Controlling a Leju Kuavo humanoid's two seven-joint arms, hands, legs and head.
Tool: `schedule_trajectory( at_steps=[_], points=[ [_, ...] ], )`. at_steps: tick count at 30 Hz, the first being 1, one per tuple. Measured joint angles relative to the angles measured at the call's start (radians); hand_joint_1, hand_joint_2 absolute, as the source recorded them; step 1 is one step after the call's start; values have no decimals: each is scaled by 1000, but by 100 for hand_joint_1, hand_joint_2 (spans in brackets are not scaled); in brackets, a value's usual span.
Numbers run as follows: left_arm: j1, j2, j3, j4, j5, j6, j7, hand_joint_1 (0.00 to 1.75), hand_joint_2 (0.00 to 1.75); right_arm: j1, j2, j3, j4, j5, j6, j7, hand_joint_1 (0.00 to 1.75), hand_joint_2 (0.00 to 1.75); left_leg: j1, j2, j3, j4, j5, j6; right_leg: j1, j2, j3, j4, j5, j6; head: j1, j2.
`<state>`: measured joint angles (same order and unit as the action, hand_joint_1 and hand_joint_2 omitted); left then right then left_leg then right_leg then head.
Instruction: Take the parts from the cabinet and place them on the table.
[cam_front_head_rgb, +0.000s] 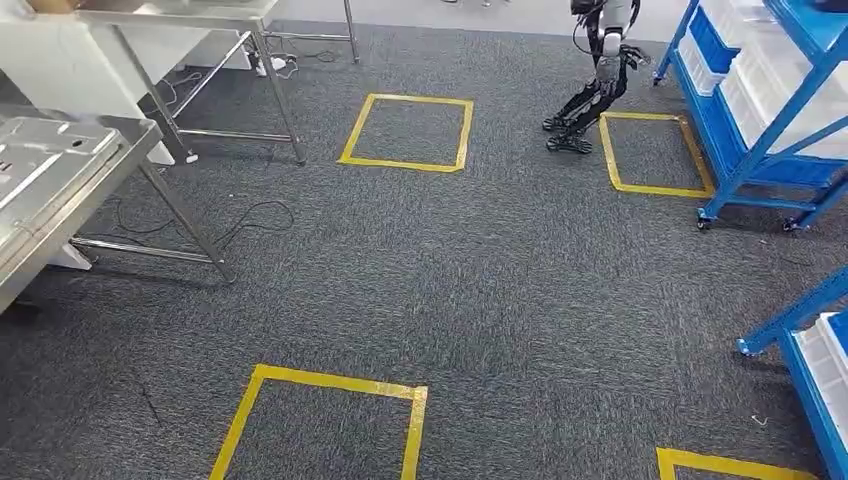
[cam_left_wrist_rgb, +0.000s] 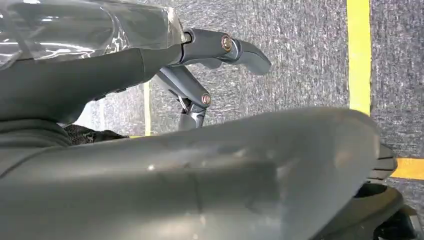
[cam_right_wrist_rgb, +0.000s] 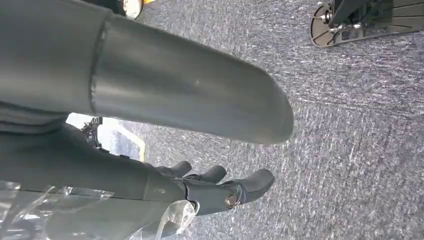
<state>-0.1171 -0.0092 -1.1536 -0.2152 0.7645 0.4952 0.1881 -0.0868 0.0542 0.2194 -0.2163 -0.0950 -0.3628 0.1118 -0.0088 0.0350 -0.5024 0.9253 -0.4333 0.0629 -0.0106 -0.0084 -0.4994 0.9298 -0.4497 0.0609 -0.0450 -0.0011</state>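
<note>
Close in, the left wrist view has the left hand over grey carpet, its thick thumb across the lower part of the picture and its dark fingers reaching out above it, slightly bent; a clear plastic cover is wrapped round the hand behind those fingers, creased and shiny. The right wrist view gives the mirror of this: the right hand with its thumb stretched long across the frame, its fingers lying side by side and gently curled, and a second crinkled clear cover wrapped round the hand behind them. Both hands are open and empty. The head view looks down on the carpet with squares of yellow tape, nearest at the bottom, two more further off. To the left stands a steel table, with another behind it. To the right, blue racks hold white bins, a second rack nearer. Farthest, another robot's legs stand by a taped square.
</note>
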Motion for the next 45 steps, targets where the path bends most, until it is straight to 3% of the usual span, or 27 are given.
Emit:
schedule_trajectory(
  at_steps=[1,2,4,6,7,8,10,11,12,16,17,19,20,21,22,23,25,26,27,30,32,35,36,37,38,41,45],
  points=[
    [1,-1,0,0,0,0,0,0,0,0,-1,0,0,0,0,0,0,0,17,1,14,-20,14,-6,-2,2,0,9,-6,1,0,0],
    [-1,-1,0,0,-1,0,-1,0,0,0,-2,0,0,0,-1,0,0,0,14,0,16,-27,16,-1,1,5,-19,49,-37,5,2,0],
    [0,-1,0,0,-1,0,-2,0,0,3,-2,1,0,0,-2,0,0,0,14,2,13,-27,17,1,-2,9,-93,202,-117,12,2,0],
    [0,-2,0,0,-1,-1,-2,0,0,5,-2,1,0,-1,-4,1,0,0,14,3,12,-26,17,0,-8,9,-158,328,-153,20,2,0],
    [1,-2,0,0,-1,-1,-2,0,0,6,-2,2,0,-1,-4,1,0,0,15,2,12,-25,16,-2,-12,8,-155,315,-132,25,2,0],
    [1,-2,0,0,-1,-1,-2,0,0,6,-2,2,0,-2,-4,2,0,0,18,1,15,-24,13,-7,-19,8,-122,247,-87,31,2,0],
    [1,-2,0,0,-1,-1,-2,0,0,6,-4,2,0,-2,-4,1,0,0,24,1,21,-15,5,-20,-32,1,-19,44,8,44,2,0],
    [0,0,0,0,-1,-1,-2,0,0,6,-1,2,0,-2,-4,1,0,0,20,1,18,-9,-3,-32,-23,3,-5,12,-9,43,2,0],
    [-1,0,0,0,-2,-1,-2,0,0,5,-1,3,0,-2,-4,1,0,0,18,1,15,0,-9,-40,-27,11,-6,7,-3,20,1,0],
    [-2,-1,0,0,-4,-1,-3,0,0,5,-2,3,0,-2,-7,1,0,0,33,-1,15,2,-13,-57,-13,15,-7,12,-6,-18,1,0],
    [-2,-1,0,0,-5,-1,-3,0,0,5,-3,3,0,-2,-7,1,0,0,34,-12,-1,45,-41,-57,-12,15,-5,11,-8,-23,1,0],
    [-2,-1,0,0,-5,-1,-4,0,0,4,-3,3,0,-1,-7,1,0,0,31,-18,-80,206,-116,-57,-8,15,-5,11,-10,-30,0,0],
    [1,-1,0,0,-5,-1,-4,0,0,4,-3,3,0,-1,-7,0,0,0,30,-21,-135,311,-151,-54,-3,18,-4,12,-12,-34,1,0],
    [3,-1,0,0,-5,-1,-4,0,0,4,-3,3,0,-2,-7,0,0,0,28,-23,-168,367,-158,-50,1,21,-2,12,-15,-37,1,0],
    [5,-1,0,0,-5,-1,-5,0,0,4,-3,3,0,-2,-7,0,0,0,26,-24,-176,370,-148,-46,4,24,1,12,-16,-39,1,0],
    [5,-1,0,0,-5,-1,-5,0,0,4,-3,3,0,-2,-7,0,0,0,21,-25,-165,331,-114,-37,6,27,6,12,-19,-41,1,0],
    [3,-1,0,0,-5,0,-5,0,0,4,-3,3,0,-2,-7,0,0,0,7,-28,-79,124,2,-14,8,34,19,12,-26,-40,0,0],
    [3,-1,0,0,-5,0,-5,0,0,5,-2,3,0,-2,-7,0,0,0,-2,-33,-49,43,28,-4,6,36,20,11,-29,-39,0,0],
    [1,0,0,0,-5,0,-5,0,0,2,0,3,0,-3,-7,0,0,0,-7,-33,-45,31,12,0,13,36,21,12,-32,-32,0,0],
    [2,0,0,0,-3,0,-5,0,0,6,1,4,0,-3,-7,0,0,0,-15,-35,-45,31,8,15,4,33,22,3,-38,-15,0,0],
    [2,0,0,0,-4,0,-6,0,0,1,1,5,0,-3,-7,-1,0,0,-3,-36,-16,-3,21,18,7,23,21,30,-54,-4,2,0],
    [0,-1,0,0,-4,-1,-6,0,0,2,1,7,0,-3,-7,-1,0,0,-4,-28,-5,-3,13,27,3,21,-104,255,-153,9,2,0],
    [1,-1,0,0,-4,-2,-6,0,0,2,1,9,0,-3,-6,-1,0,0,-5,-26,-2,-3,9,28,1,20,-146,320,-167,13,2,0],
    [2,-2,0,0,-4,-2,-6,0,0,2,1,10,0,-3,-6,0,0,0,-5,-26,3,-3,4,28,0,20,-168,339,-154,15,2,0],
    [2,-2,0,0,-4,-2,-6,0,0,3,1,11,0,-3,-6,1,0,0,-5,-27,10,-3,-1,26,-1,19,-160,302,-115,17,2,0],
    [2,0,0,0,-4,-22,-14,0,0,5,-1,11,0,-7,-6,4,0,0,-5,-28,36,-3,-20,17,-2,6,-48,30,42,9,2,0],
    [-8,36,0,0,0,-89,-30,0,0,2,-5,11,0,-14,-3,10,0,0,-5,-22,36,-2,-37,-7,14,12,-39,11,22,-25,0,0]
  ],
)
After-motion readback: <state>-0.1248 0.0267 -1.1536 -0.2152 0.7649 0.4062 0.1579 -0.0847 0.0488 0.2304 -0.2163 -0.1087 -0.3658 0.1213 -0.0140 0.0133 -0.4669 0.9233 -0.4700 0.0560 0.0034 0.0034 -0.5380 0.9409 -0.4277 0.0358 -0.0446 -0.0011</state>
